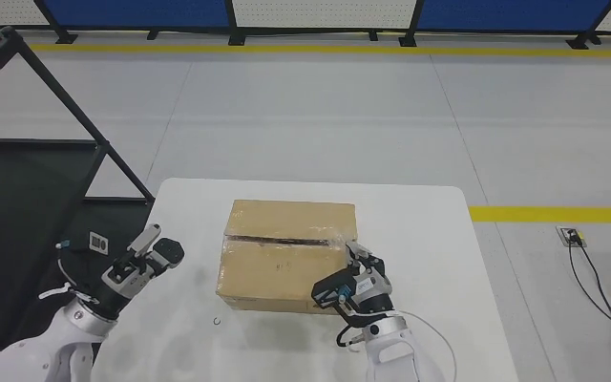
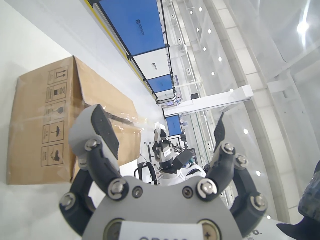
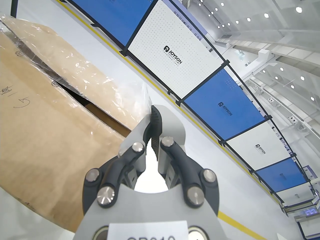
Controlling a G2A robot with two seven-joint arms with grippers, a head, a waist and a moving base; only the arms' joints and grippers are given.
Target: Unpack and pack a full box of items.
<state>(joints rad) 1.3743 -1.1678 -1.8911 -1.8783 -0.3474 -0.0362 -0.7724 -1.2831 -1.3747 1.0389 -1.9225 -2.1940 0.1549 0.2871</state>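
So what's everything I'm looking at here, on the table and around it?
cardboard box: one, brown, middle of the table, top seam gaping slightly
clear tape: one wrinkled strip, transparent, over the box's top seam
small ring-like item: one, pale, on the table near the box; too small to identify
table: one, white
fence panels: several, blue and white, along the far floor
floor lines: two, yellow
cable: one, black, on the floor beside the table
frame: one, black, beside the table
left gripper: one, grey and black, open, beside the box
right gripper: one, grey and black, shut, at the box's near corner
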